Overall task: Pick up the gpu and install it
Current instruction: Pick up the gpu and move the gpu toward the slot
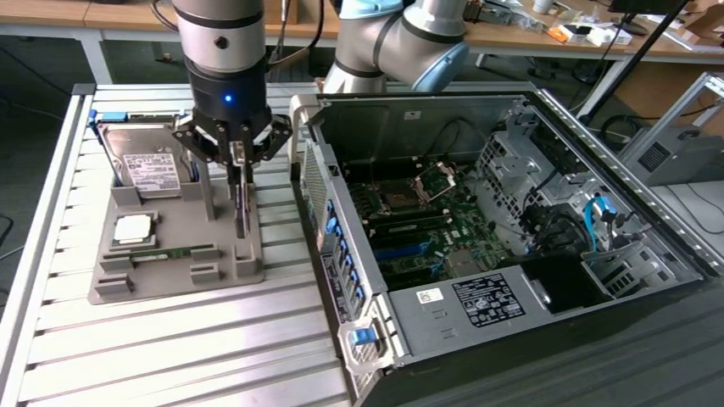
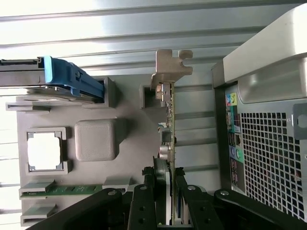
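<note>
The gpu (image 1: 241, 205) is a thin dark card standing on edge over the right side of the grey holder tray (image 1: 169, 284) in the exterior view. My gripper (image 1: 239, 163) comes straight down onto its upper edge and is shut on it. In the wrist view the gpu (image 2: 168, 127) shows edge-on, its silver bracket (image 2: 171, 64) at the far end, and a black finger (image 2: 144, 203) presses each face of the card. Whether the card's lower edge touches the tray I cannot tell.
On the tray lie a silver hard drive (image 1: 153, 165) with a blue rail (image 2: 72, 79), a square processor (image 1: 134, 227) and a green memory stick (image 1: 169, 253). The open computer case (image 1: 339, 254) stands close at the exterior view's right, its motherboard (image 1: 419, 229) exposed. Everything rests on a slatted aluminium table (image 1: 169, 356).
</note>
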`<state>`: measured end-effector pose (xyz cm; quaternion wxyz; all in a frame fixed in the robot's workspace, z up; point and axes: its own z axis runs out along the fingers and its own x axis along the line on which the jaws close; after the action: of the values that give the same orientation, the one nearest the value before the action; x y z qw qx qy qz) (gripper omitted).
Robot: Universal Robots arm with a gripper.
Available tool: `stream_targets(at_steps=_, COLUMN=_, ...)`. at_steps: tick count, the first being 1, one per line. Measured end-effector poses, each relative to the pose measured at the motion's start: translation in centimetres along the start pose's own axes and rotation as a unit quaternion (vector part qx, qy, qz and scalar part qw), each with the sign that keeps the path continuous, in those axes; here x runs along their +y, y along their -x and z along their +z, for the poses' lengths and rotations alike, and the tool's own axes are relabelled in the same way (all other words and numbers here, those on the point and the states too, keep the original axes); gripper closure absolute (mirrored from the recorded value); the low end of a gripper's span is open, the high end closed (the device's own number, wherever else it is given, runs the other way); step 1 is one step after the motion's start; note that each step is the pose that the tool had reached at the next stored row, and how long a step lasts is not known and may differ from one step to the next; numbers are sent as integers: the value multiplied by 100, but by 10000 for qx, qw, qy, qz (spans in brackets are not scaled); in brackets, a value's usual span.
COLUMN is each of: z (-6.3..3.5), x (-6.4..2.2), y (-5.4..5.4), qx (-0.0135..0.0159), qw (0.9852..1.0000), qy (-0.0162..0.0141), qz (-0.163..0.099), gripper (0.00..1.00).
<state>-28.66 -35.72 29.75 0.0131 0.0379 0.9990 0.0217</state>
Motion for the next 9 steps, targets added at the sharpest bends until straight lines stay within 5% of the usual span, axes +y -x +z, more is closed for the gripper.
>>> stream_targets(at_steps=9, z=-149, x=7, y=4, qx=0, qw=10000, qy=0, qz=0, gripper=73)
